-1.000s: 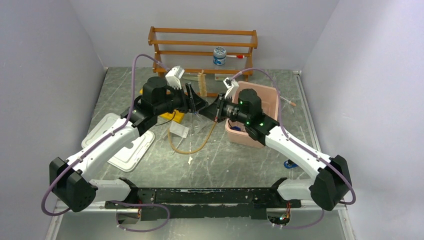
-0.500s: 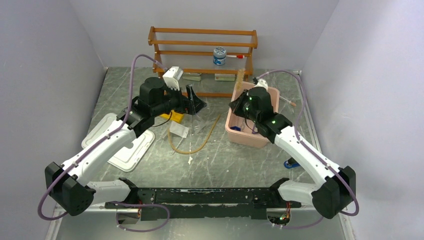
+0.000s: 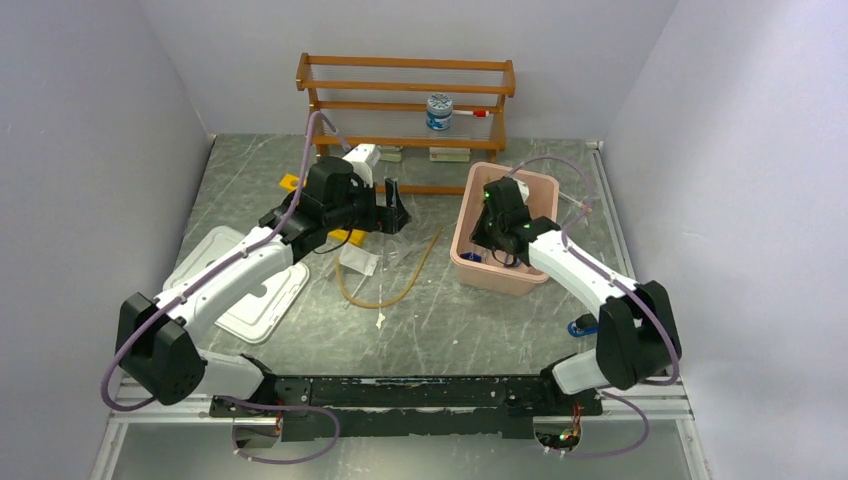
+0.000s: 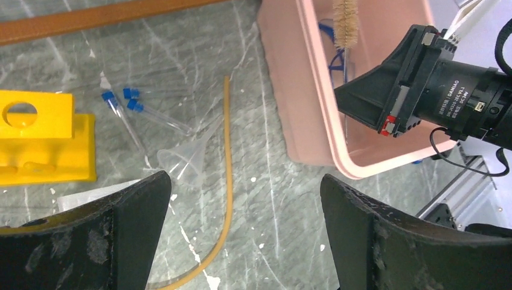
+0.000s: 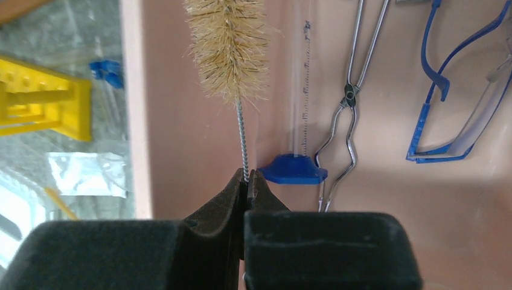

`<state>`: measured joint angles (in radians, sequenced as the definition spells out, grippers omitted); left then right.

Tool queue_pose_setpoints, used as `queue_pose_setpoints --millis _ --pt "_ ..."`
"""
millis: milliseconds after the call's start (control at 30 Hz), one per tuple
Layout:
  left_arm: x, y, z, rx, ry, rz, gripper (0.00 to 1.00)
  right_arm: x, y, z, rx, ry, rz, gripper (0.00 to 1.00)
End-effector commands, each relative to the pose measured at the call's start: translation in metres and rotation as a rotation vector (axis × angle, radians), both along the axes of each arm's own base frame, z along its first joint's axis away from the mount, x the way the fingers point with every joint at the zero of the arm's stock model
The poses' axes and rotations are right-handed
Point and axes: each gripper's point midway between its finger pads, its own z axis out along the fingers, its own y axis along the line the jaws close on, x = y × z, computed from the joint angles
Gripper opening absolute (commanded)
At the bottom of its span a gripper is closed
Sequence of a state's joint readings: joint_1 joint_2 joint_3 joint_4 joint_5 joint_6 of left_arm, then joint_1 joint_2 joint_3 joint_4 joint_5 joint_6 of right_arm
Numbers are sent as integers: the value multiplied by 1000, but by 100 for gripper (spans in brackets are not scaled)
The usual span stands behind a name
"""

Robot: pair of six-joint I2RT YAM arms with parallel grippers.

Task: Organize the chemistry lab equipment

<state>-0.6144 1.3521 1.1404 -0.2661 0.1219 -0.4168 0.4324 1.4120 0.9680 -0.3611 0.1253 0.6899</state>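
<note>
Black right claw (image 5: pixel 246 179) pinched tight on the wire stem of a tan bristle brush (image 5: pixel 228 48); bristle head straight ahead of the tips, inside the pink bin (image 5: pixel 169 121), close to one wall. Deeper in the bin: blue-footed cylinder (image 5: pixel 294 170), metal tongs (image 5: pixel 348 90), blue glasses (image 5: pixel 465 130). Outside the bin, left claw (image 4: pixel 247 241) spread wide, holding nothing, above the worktop (image 4: pixel 272 199). Under it: tan hose (image 4: pixel 230 169), clear funnel (image 4: pixel 188 158), blue-capped tubes (image 4: pixel 130 106); yellow rack (image 4: pixel 42 142) farthest from the bin.

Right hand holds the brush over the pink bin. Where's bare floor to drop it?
Bare strip of bin floor between the tongs and the safety glasses. Tongs and safety glasses crowd the rest.
</note>
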Motion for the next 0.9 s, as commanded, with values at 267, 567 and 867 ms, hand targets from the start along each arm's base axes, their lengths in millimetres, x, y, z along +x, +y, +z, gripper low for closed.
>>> queue_pose_setpoints --millis 267,567,867 --pt "-5 14 -57 89 99 58 95 7 3 -51 -55 67 64 5" --pt "-18 26 -86 150 141 48 92 11 -2 -31 -59 40 19 39" --pt "-36 104 -130 330 290 437 82 9 -28 20 -139 -9 -76 47"
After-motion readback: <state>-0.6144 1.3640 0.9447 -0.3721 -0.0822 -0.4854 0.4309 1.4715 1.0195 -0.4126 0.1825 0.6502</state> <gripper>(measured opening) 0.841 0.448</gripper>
